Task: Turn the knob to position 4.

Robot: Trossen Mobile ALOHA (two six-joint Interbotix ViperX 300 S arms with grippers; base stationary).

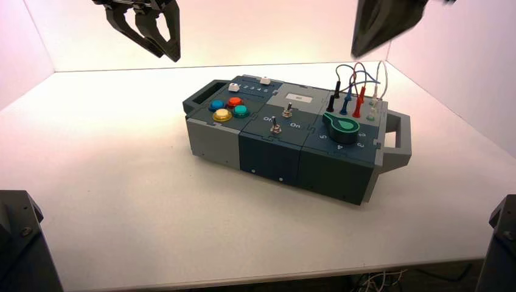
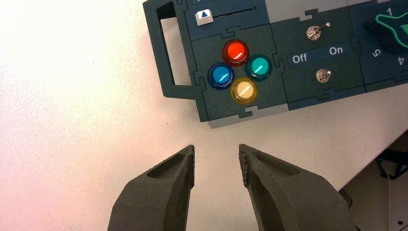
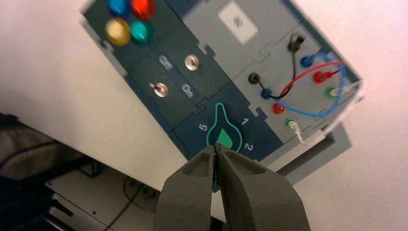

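Note:
The knob is a green teardrop on the dark blue right end of the box. In the right wrist view the knob has its narrow tip in the gap between numerals 5 and 1. The numeral 4 shows in the left wrist view, and also near the box's front edge in the high view. It is hidden behind my fingers in the right wrist view. My right gripper is shut and empty, held in the air above the knob. My left gripper is open and empty, high over the table at the left.
Four round push buttons sit on the box's left part, two metal toggle switches in the middle. Red, blue, black and white wires stand plugged in behind the knob. Handles stick out at both ends of the box.

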